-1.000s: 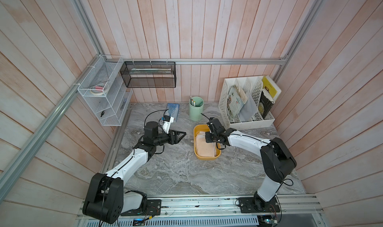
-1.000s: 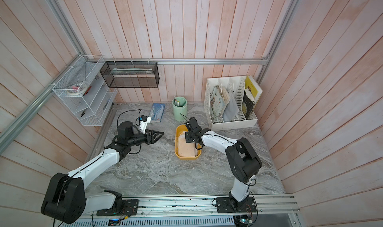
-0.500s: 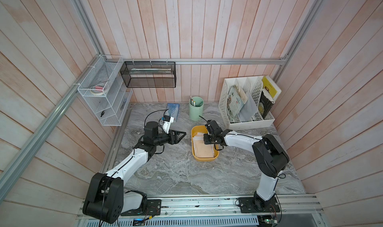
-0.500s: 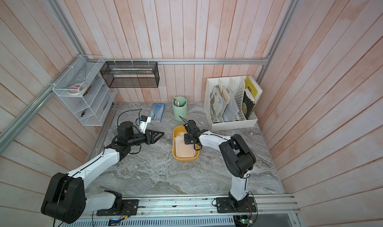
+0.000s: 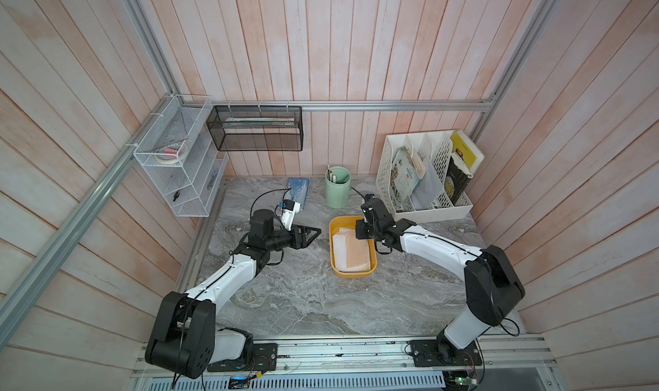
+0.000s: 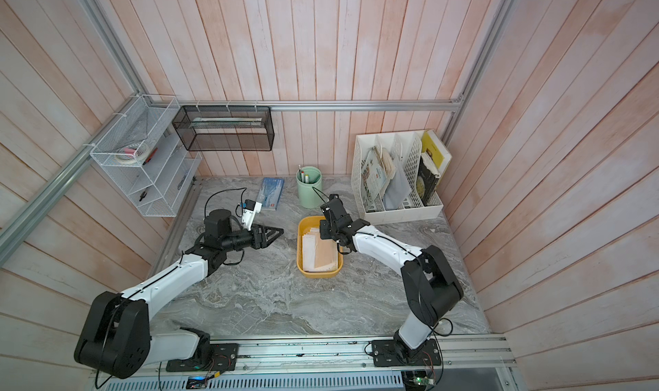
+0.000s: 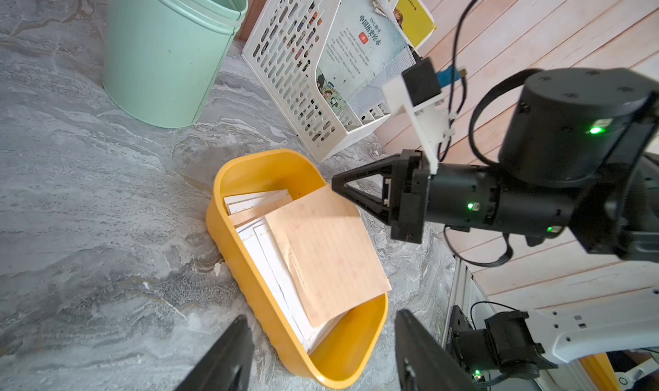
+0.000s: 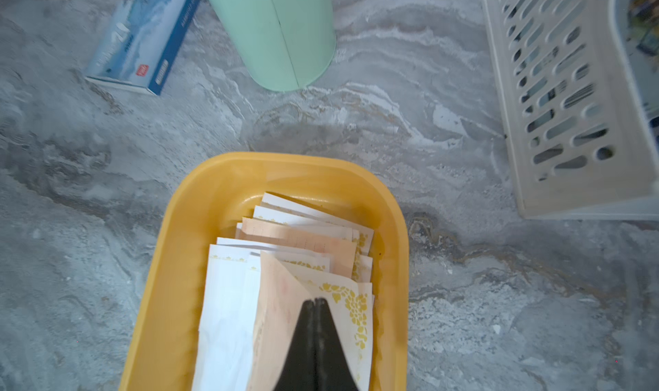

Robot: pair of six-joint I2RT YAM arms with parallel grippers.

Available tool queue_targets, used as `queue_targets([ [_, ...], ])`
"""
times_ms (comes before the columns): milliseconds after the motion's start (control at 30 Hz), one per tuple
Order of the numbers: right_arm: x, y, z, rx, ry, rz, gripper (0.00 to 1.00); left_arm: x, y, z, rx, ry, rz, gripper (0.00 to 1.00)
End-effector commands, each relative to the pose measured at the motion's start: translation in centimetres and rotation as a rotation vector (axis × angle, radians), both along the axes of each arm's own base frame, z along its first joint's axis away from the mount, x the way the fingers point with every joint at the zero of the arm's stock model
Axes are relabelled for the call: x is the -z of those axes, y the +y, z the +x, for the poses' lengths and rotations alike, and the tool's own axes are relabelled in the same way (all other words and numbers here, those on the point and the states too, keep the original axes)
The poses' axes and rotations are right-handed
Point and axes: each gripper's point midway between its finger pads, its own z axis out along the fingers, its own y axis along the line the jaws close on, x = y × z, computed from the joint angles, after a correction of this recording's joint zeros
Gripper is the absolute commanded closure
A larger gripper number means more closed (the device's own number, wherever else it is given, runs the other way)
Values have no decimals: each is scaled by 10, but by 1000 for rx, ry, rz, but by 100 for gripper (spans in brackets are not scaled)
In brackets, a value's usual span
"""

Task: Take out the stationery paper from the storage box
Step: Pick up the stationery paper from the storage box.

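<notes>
Stationery paper (image 7: 274, 271) all in the yellow tub (image 7: 256, 164); none out yet.
Right gripper (image 7: 337, 186) closed at the top peach sheet's (image 7: 328, 250) corner, grip unclear; left gripper (image 5: 312, 233) wide, empty.

— What colour is the shallow rounded plastic storage box (image 8: 199, 207)?
— Mustard yellow. The thin rectangular stationery paper (image 7: 328, 250) is mixed: peach-tan sheets with faint ruled lines, and white sheets with ornate gold corners.
— And the surface (image 8: 428, 86)?
— Grey marble with pale veins. Then a mint-green round plastic cup (image 8: 278, 32), a blue flat box (image 8: 142, 32) and a white perforated plastic file organizer (image 8: 556, 86).
— The left tool (image 7: 321, 318) and the right tool (image 8: 315, 300)?
— Black, both.
</notes>
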Motion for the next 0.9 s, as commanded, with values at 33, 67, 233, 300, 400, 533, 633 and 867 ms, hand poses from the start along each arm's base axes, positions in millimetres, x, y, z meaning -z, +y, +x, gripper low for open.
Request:
queue_targets([
  [33, -12, -4, -5, 3, -33, 3, 100, -1, -3, -2, 27, -7, -38, 34],
  [67, -16, -4, -4, 4, -42, 9, 100, -1, -4, -2, 34, -6, -47, 34],
  [233, -41, 6, -9, -40, -77, 95, 100, -13, -10, -10, 112, -15, -148, 34],
  [300, -60, 12, -11, -66, -108, 154, 100, -23, -10, -16, 160, -37, -217, 34],
  [400, -91, 17, -16, -101, -176, 242, 100, -40, -2, -31, 230, -89, -344, 34],
  [533, -129, 19, -27, -167, -236, 394, 100, -57, 13, -44, 291, -122, -486, 32],
  [633, -152, 18, -37, -227, -260, 520, 100, -45, 4, -37, 342, -60, -476, 32],
  [867, -176, 25, -48, -311, -284, 647, 100, -64, -9, -39, 401, -151, -468, 31],
])
